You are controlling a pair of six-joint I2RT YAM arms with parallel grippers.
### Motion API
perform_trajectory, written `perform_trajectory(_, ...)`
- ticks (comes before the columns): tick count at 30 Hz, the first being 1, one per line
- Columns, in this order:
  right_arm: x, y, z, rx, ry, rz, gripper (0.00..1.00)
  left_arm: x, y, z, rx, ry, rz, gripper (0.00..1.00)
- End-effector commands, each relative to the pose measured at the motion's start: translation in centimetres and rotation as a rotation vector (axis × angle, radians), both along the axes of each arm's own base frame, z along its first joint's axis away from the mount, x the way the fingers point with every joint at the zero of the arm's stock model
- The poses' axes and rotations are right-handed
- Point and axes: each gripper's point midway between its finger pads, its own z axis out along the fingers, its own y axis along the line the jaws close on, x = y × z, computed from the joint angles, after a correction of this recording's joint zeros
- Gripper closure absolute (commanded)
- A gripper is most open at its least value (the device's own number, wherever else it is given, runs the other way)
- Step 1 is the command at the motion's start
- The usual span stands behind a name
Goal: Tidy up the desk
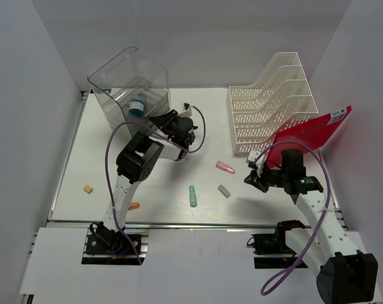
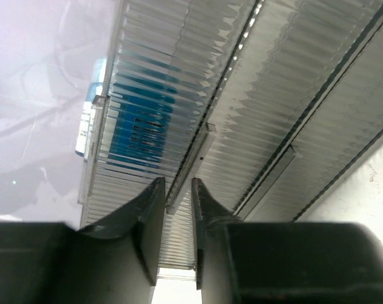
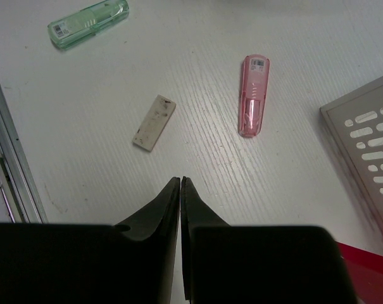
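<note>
Drawer ribs (image 2: 254, 95) beyond left tool (image 2: 176, 185) blur blue item (image 2: 140, 120).

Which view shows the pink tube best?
Right wrist: the pink tube lies large and unobstructed on the desk, label visible. Top external shows it small, near the file rack. Left wrist doesn't show it.

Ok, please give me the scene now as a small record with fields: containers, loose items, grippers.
desk: white, metal rail along near edge
far left: clear plastic drawer box, blue item inside
far right: white slotted file rack, red folder beside it
loose, centre: green capped stick, pink capped stick, grey eraser
left gripper: jaws narrowly apart around a clear rib of the drawer box; grip unclear
right gripper: shut, holding nothing, near the eraser
</note>
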Motion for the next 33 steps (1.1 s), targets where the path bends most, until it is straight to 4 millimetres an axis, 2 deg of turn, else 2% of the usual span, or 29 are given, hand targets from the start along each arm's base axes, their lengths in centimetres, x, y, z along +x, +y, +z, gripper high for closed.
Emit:
perform_trajectory(1, 0.4, 0.2, 0.7, 0.009, -0.040, 0.007, 0.91, 0.0, 1.4, 0.2, -0.014, -0.020, 0.037, 0.72)
perform_trajectory(9, 0.4, 0.2, 0.7, 0.010, -0.041, 0.008, 0.91, -0.1, 1.5, 0.0, -0.012, -0.016, 0.037, 1.00)
perform_trajectory(14, 0.4, 0.2, 0.8, 0.011, -0.042, 0.007, 0.92, -0.3, 0.6, 0.0, -0.010, -0.015, 0.014, 1.00)
perform_trajectory(20, 0.4, 0.2, 0.8, 0.011, -0.043, 0.007, 0.91, -0.9, 0.5, -0.1, -0.007, -0.014, 0.014, 1.00)
perform_trajectory(28, 0.4, 0.2, 0.9, 0.012, -0.045, 0.005, 0.91, -2.1, -1.5, 0.2, -0.003, -0.026, -0.034, 1.00)
perform_trajectory(33, 0.4, 0.2, 0.9, 0.013, -0.044, 0.004, 0.92, -3.2, -3.6, 0.5, 0.005, -0.041, -0.070, 1.00)
